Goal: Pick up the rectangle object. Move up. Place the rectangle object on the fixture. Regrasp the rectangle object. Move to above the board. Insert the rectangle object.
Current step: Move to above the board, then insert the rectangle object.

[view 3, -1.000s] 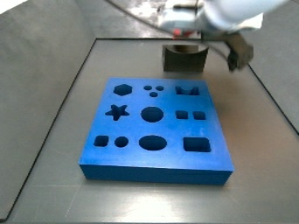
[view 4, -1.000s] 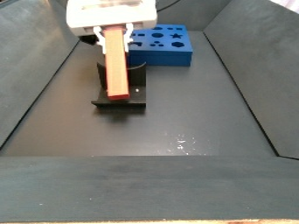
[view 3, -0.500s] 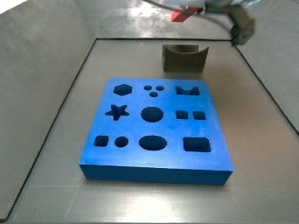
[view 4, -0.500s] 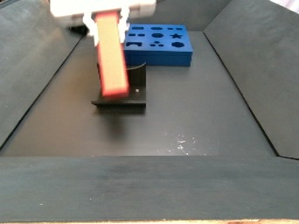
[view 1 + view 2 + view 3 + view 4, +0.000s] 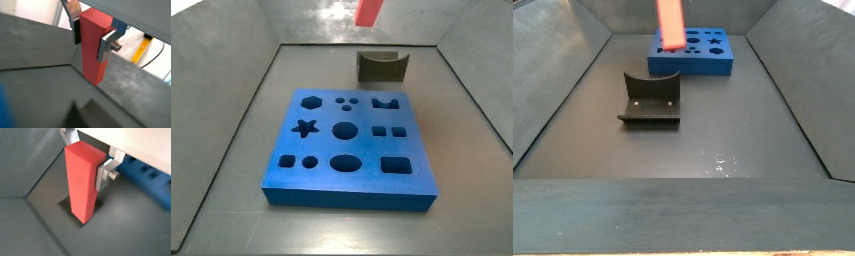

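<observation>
We saw the pincer (image 5: 87, 165) clamped on the long red-orange rectangular block (image 5: 83, 183), hanging upright high above the dark grey notched fixture (image 5: 651, 98); thick blue cutout board (image 5: 349, 143) apart.

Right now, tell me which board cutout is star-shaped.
On the board, the star cutout sits at one edge, the only pointed shape. The gripper holds the rectangle object high above.
</observation>
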